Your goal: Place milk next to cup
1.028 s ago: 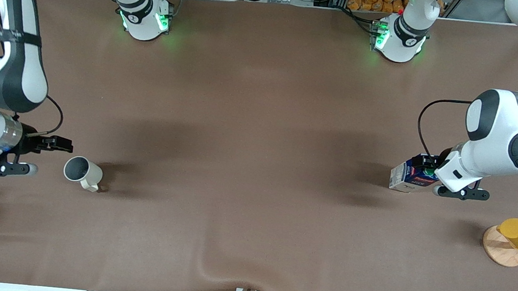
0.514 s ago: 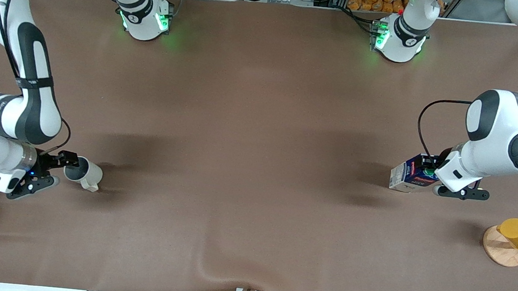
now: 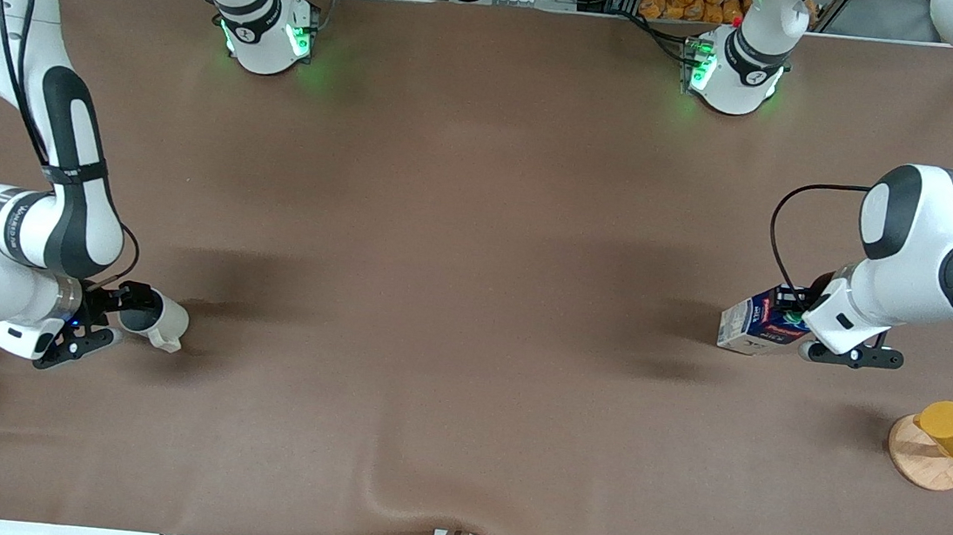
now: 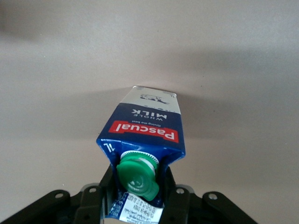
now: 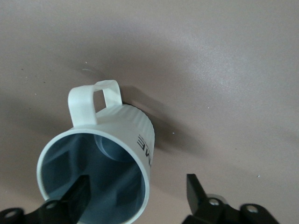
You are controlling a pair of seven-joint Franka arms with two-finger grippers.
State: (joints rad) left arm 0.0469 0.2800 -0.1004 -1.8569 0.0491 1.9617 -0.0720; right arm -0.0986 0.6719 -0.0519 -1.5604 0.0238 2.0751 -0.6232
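Milk (image 4: 147, 128) is pinched at its gable top by the left gripper (image 3: 797, 320), near the left arm's end of the table. Carton judged light, crushable. Right gripper (image 5: 138, 198), spread, straddles the cup (image 3: 150, 317) rim.

You are getting even, bright overhead light on the table (image 3: 481, 216), with soft broad shadows spreading under both arms and green glows shining at the two bases. The milk (image 4: 145, 133) is showing sharp print, its shadow falling softly on the cloth. The cup (image 5: 100, 165) is casting a dark shadow beside its wall; nothing is glaring.
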